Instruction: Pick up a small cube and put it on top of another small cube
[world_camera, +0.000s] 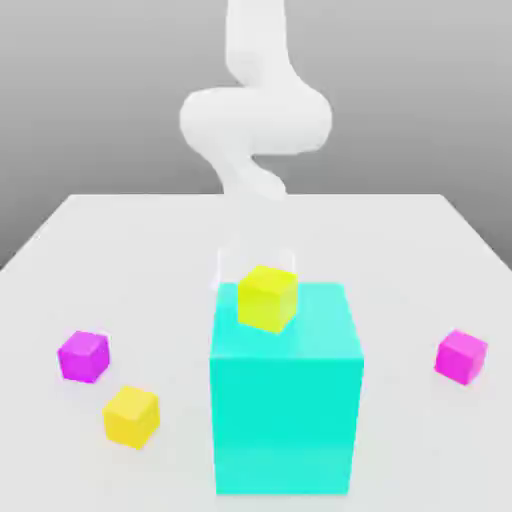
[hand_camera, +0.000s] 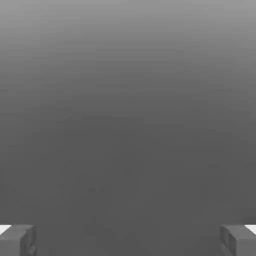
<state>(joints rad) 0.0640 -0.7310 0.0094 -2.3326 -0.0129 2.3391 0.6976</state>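
Two small magenta cubes lie on the white table (world_camera: 120, 250): one (world_camera: 83, 355) at the exterior view's left, the other (world_camera: 461, 356) at its right. They sit far apart, each alone on the table. My gripper (world_camera: 258, 258) is out of the exterior view, at the end of the white arm (world_camera: 255, 120), well away from both magenta cubes. In the hand view the gripper (hand_camera: 128, 240) stands open, its two grey fingertips (hand_camera: 17, 240) wide apart with nothing between them against a plain grey background.
A large cyan block (world_camera: 285, 400) stands in the middle near the front, with a small yellow cube (world_camera: 267, 297) on its top. Another yellow cube (world_camera: 131, 415) lies on the table near the left magenta cube.
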